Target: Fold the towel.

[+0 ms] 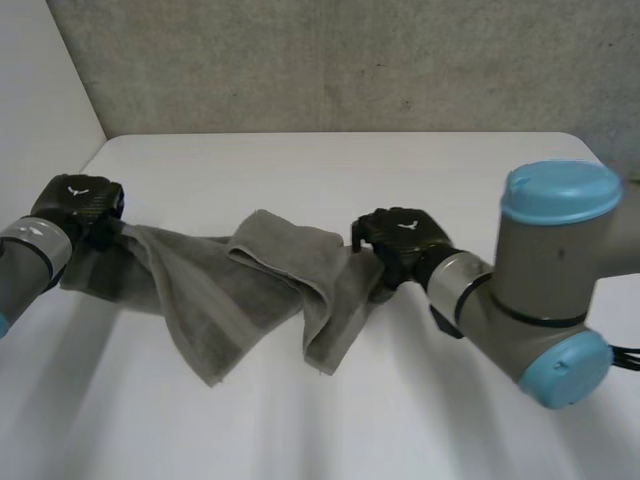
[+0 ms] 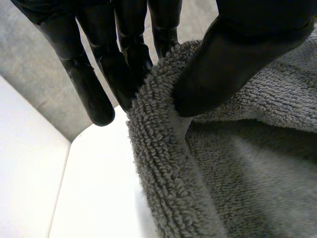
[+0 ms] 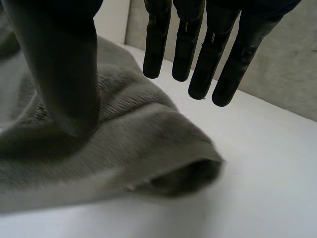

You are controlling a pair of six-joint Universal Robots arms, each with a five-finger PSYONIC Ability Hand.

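Observation:
A grey towel (image 1: 250,280) lies crumpled across the white table (image 1: 330,165), with a folded hump in its middle. My left hand (image 1: 78,203) is at the towel's left end, lifted a little off the table. In the left wrist view its thumb (image 2: 223,64) and fingers (image 2: 124,64) pinch the towel's thick edge (image 2: 158,148). My right hand (image 1: 398,238) sits at the towel's right edge. Seen from the right wrist, the straight fingers (image 3: 198,49) stand clear above the towel (image 3: 99,148), apart from the thumb (image 3: 64,64). A fold of the cloth lies loose beneath that hand.
A grey wall (image 1: 330,60) runs behind the table's far edge, and a white wall (image 1: 40,80) stands to the left. Bare tabletop stretches in front of the towel and behind it.

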